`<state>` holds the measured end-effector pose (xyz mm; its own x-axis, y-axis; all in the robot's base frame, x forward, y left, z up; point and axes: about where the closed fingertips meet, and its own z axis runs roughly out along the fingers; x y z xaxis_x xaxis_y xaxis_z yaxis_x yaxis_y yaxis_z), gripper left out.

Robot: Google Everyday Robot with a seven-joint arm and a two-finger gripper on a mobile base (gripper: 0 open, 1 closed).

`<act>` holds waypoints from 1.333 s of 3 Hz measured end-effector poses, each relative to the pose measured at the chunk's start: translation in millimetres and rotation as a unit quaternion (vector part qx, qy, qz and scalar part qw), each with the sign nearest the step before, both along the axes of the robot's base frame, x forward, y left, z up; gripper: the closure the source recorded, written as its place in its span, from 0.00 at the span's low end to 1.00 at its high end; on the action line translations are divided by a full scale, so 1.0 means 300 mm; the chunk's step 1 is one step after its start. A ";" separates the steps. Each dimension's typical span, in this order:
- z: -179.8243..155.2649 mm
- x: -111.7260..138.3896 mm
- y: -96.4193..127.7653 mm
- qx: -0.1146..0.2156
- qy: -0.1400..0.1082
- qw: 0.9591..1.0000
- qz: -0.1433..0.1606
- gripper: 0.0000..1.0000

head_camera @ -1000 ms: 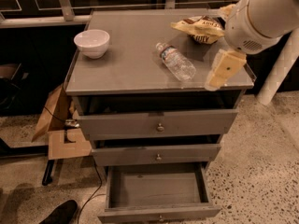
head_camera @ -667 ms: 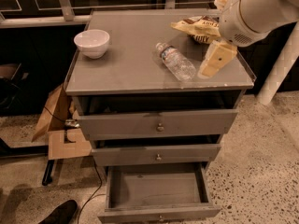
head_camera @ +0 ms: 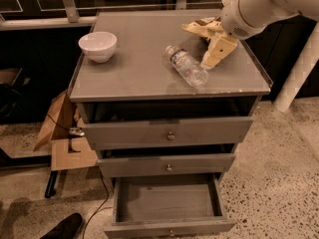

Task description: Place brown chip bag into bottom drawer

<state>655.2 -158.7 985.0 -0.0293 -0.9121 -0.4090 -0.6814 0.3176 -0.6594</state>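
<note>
Currently your end effector hangs over the grey worktop's right rear, beside one crinkly foil brown chip bag; grip state cannot be told. One clear bottle, one round white bowl. The shallow bottom drawer stands open.

Single high camera, tilted steeply down at the cabinet front.

The grey top is viewed from above and in front, at close range. The open bottom drawer reaches the frame's lower edge (one view only, so no overlap is recorded). The gripper is framed upper right, over the top's rear right part. Its arm is cut off by that corner.
</note>
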 end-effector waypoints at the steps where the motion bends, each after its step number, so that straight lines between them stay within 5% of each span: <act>1: 0.000 0.000 0.000 0.000 0.000 1.000 0.000 0.00; 4: 0.009 0.108 -0.282 -0.067 -0.079 0.992 -0.074 0.00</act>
